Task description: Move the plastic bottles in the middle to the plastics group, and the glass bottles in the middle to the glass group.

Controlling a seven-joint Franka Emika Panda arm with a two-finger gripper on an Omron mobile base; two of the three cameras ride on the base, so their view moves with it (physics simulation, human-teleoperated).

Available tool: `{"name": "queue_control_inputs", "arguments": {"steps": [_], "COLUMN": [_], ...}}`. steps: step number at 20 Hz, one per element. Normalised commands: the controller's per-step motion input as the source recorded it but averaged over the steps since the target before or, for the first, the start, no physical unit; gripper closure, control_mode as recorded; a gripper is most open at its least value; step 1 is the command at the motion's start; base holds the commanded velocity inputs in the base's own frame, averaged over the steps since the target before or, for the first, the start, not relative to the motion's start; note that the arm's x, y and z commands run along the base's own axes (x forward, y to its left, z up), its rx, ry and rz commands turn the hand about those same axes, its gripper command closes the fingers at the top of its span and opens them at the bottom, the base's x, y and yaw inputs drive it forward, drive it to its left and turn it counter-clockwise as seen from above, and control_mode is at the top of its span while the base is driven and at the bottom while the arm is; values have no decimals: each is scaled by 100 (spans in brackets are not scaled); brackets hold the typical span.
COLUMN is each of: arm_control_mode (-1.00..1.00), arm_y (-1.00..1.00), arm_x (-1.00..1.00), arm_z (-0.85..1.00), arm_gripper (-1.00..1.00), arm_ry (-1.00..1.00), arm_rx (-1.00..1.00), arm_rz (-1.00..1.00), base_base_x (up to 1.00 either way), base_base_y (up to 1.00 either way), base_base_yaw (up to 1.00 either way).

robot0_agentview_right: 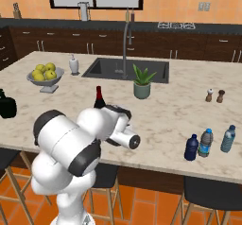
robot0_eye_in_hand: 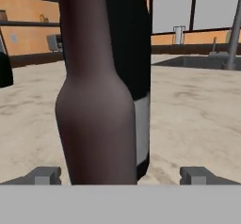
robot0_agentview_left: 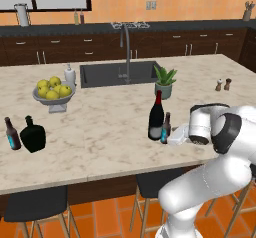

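The small brown beer bottle (robot0_agentview_left: pixel 166 127) with a bluish label stands mid-counter, right beside the tall dark wine bottle (robot0_agentview_left: pixel 156 116). My gripper (robot0_agentview_left: pixel 171 134) is level with the beer bottle's lower half, on its right. In the hand view the beer bottle (robot0_eye_in_hand: pixel 94 110) stands close between my open fingertips (robot0_eye_in_hand: pixel 44 175), untouched, with the wine bottle (robot0_eye_in_hand: pixel 136 53) behind it. The glass group, a brown beer bottle (robot0_agentview_left: pixel 12 134) and a squat black flask (robot0_agentview_left: pixel 33 134), stands at the counter's left end. A dark blue plastic bottle (robot0_agentview_right: pixel 191 147) stands beside two clear water bottles (robot0_agentview_right: pixel 205 142) at the right.
A fruit bowl (robot0_agentview_left: pixel 53 95) of lemons and a white soap dispenser (robot0_agentview_left: pixel 69 75) stand at the back left. The sink (robot0_agentview_left: pixel 120 73) with its faucet, a potted plant (robot0_agentview_left: pixel 165 83) and salt and pepper shakers (robot0_agentview_left: pixel 222 84) lie farther back. Stools stand below the counter's front edge.
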Motion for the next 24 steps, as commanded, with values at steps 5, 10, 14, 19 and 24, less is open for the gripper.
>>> {"name": "queue_control_inputs", "arguments": {"steps": [5,10,14,19,24], "arm_control_mode": [-100,-100,-100,-100,-100], "arm_y": [5,4,0,3,-1], "arm_x": [16,11,0,0,-46], "arm_z": [0,0,0,0,4], "arm_gripper": [-100,-100,100,100,100], "arm_ry": [1,2,0,0,-7], "arm_rx": [0,0,0,0,0], "arm_rz": [0,0,0,0,0], "base_base_x": [0,0,0,0,0], "base_base_y": [0,0,0,0,0], "base_base_yaw": [0,0,0,0,0]}}
